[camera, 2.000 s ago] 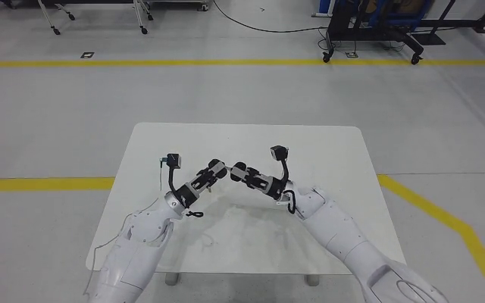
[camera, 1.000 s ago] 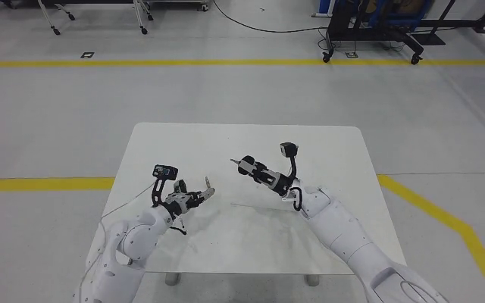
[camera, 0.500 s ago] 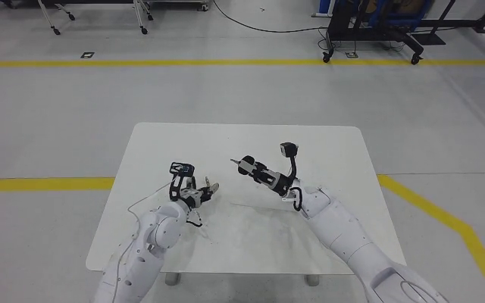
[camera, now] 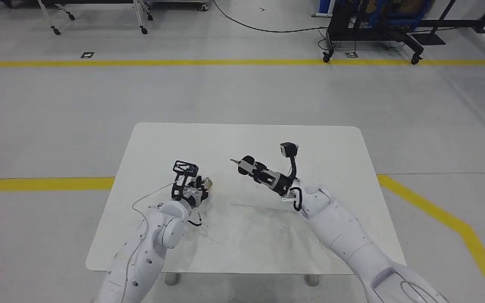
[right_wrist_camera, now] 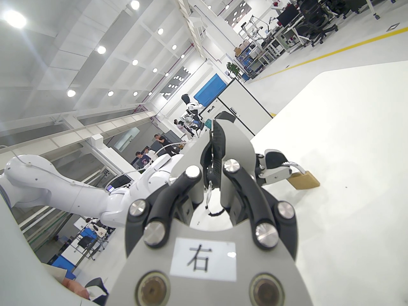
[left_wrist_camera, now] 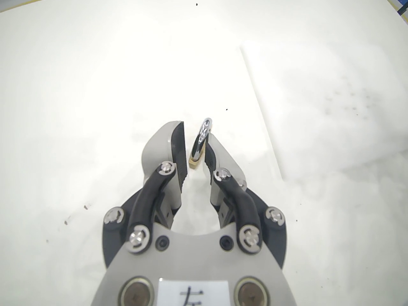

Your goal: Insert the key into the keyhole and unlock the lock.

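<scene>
Since two seconds ago the left arm has pulled away from the right one. The left gripper (left_wrist_camera: pixel 193 135) is now low on the table (camera: pixel 318 144), jaws parted around the shackle (left_wrist_camera: pixel 204 128) of the padlock (right_wrist_camera: pixel 304 179) lying there. The right gripper (camera: pixel 242 163) hasn't budged in the last second, clamped on the key (camera: pixel 234 160) above mid-table. Each gripper carries a white label (left_wrist_camera: pixel 193 293) with one printed character.

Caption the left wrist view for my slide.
Left gripper, open, straddles the shackle of the brass padlock lying on the white table.
</scene>
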